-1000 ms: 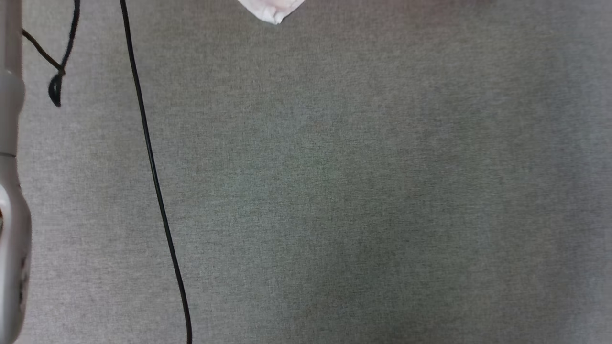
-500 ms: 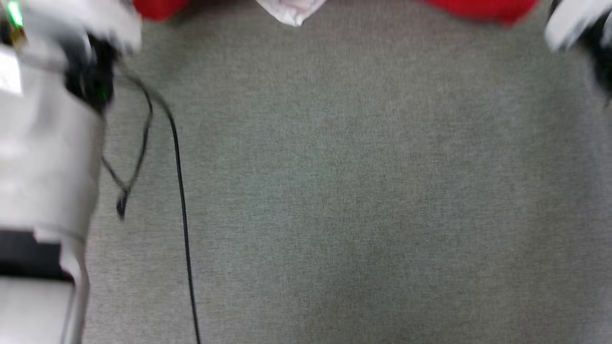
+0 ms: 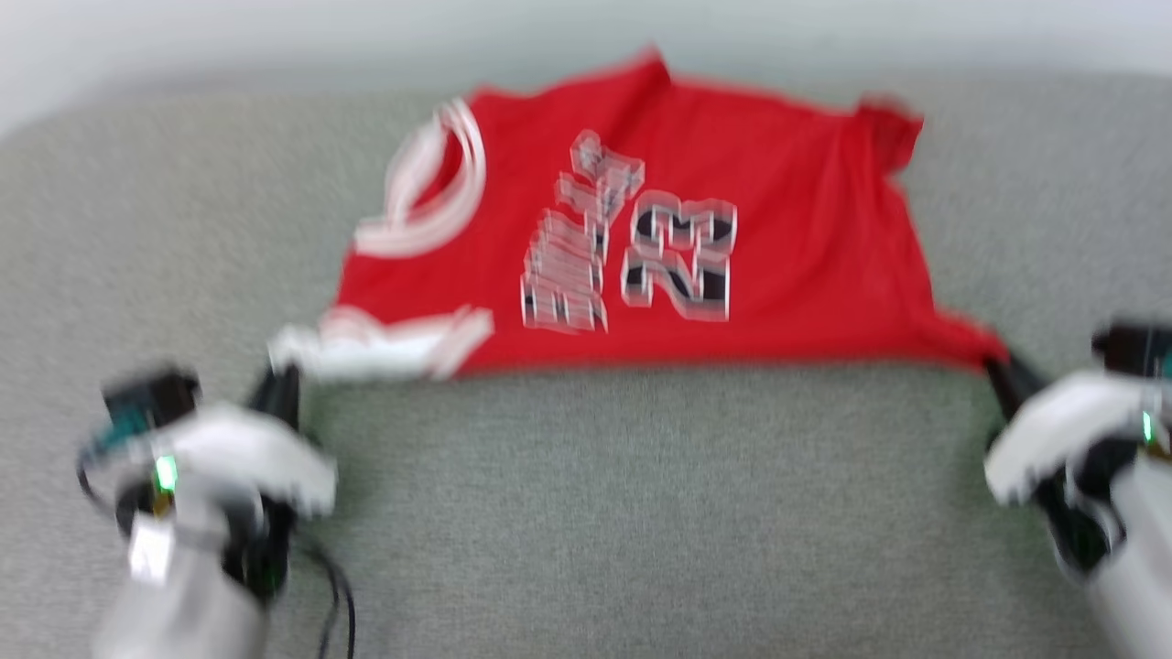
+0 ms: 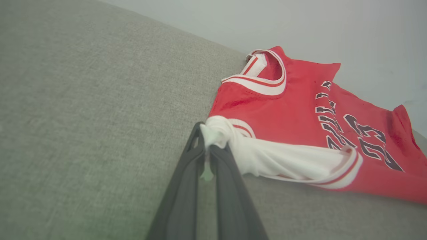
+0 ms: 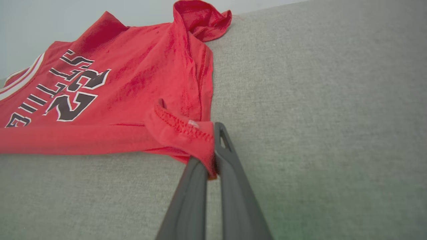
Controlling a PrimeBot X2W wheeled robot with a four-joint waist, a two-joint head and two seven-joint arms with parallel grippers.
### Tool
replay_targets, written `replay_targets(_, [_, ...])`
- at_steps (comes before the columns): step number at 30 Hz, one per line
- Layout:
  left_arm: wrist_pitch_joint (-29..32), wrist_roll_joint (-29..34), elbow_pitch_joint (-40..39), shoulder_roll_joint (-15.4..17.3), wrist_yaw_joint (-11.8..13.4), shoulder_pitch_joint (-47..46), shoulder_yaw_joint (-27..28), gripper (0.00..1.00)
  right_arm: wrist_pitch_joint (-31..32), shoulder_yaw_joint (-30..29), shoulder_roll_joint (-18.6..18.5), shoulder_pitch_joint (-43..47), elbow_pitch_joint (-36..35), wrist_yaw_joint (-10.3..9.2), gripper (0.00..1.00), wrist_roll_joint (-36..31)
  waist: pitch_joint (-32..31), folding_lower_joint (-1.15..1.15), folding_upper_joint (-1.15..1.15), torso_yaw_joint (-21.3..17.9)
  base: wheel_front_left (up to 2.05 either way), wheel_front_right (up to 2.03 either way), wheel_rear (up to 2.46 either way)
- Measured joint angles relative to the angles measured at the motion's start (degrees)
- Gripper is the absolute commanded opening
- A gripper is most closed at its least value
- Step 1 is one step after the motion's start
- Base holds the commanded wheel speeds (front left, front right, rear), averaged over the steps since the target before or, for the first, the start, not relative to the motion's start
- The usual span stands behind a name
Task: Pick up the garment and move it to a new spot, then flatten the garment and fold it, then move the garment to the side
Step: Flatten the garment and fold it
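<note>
Viewpoint has tilted up: garment (image 3: 732, 256) on grey fabric surface (image 3: 641, 513), pale wall (image 3: 275, 37) behind.

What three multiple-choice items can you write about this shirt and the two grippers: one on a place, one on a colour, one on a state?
1. Where does the left gripper hold the shirt?
A. at a white sleeve end
B. at a blue pocket
C. at a hood

2. What colour is the surface under the shirt?
A. blue
B. grey
C. brown

3. In what state is the right gripper?
A. open, apart from the shirt
B. shut on a red corner of the shirt
C. shut on nothing

Answers:
1. A: the left wrist view shows white cloth bunched at its tips.
2. B: grey fabric lies all around the shirt.
3. B: its fingers pinch the stitched red hem corner.
</note>
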Motion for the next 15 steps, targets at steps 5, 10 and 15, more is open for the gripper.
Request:
replay_targets(5, [0.1,-0.3,-7.5,0.3,3.0,14.3,0.4,0.00,0.3,-2.4,-0.5,11.1,-3.0,0.07,0.00,0.1,-5.9,-0.01,0.00,0.3,0.00,0.00,0.00])
replay_targets(10, [3.1,-1.2,-17.7,1.4,7.2,26.3,0.4,0.00,2.3,-6.5,-0.2,22.1,-8.5,0.07,0.00,-1.4,-10.8,-0.01,0.00,0.7,0.00,0.00,0.00])
replay_targets(15, [6.6,-1.7,-29.6,2.1,12.4,37.3,0.3,0.00,6.7,-12.6,1.9,33.3,-17.8,0.02,0.00,-5.0,-14.3,-0.01,0.00,1.2,0.00,0.00,0.00])
